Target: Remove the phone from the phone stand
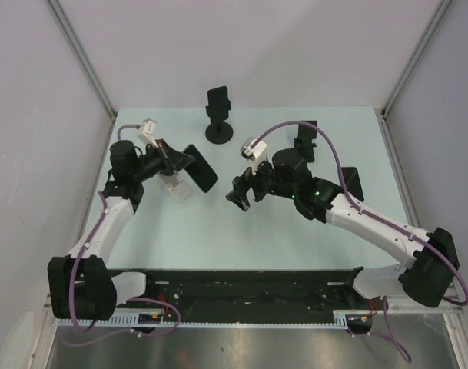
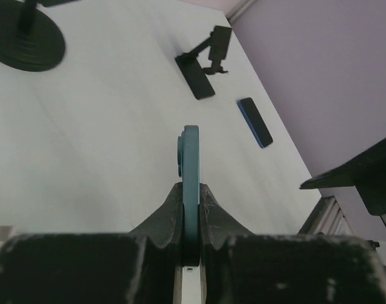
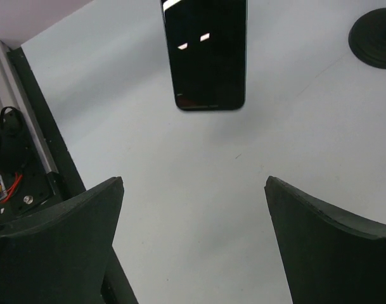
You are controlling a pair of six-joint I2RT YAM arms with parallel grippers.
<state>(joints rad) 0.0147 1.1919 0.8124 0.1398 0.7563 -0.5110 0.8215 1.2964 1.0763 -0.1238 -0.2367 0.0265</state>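
Left wrist view shows the phone (image 2: 191, 166) edge-on, a thin teal-sided slab clamped at its lower end by the left gripper (image 2: 191, 190), whose fingers are pressed against its two broad faces. From above, the phone hangs tilted over the left half of the tabletop (image 1: 218, 231), apparently clear of any cradle, with a pale stand-like piece (image 1: 174, 188) just below it; whether the two touch I cannot tell. As a judgement, the phone is already out of its stand and what remains is to pass it to the right gripper, then set it down. It should handle as a stiff, fairly light slab with a smooth glass face, so it may slip or pivot if held near one end. A grip across the flat faces closer to the middle would be steadier, and it wants a gentle landing since the screen is fragile. The right gripper (image 3: 194, 183) hovers nearby with its fingers spread wide, holding nothing and looking at the phone's dark screen. Farther out stand a round-based stand (image 1: 220, 131) at the back of the tabletop, a black folding stand (image 2: 202, 69) to the right, and a second phone (image 2: 255, 121) lying flat beyond it
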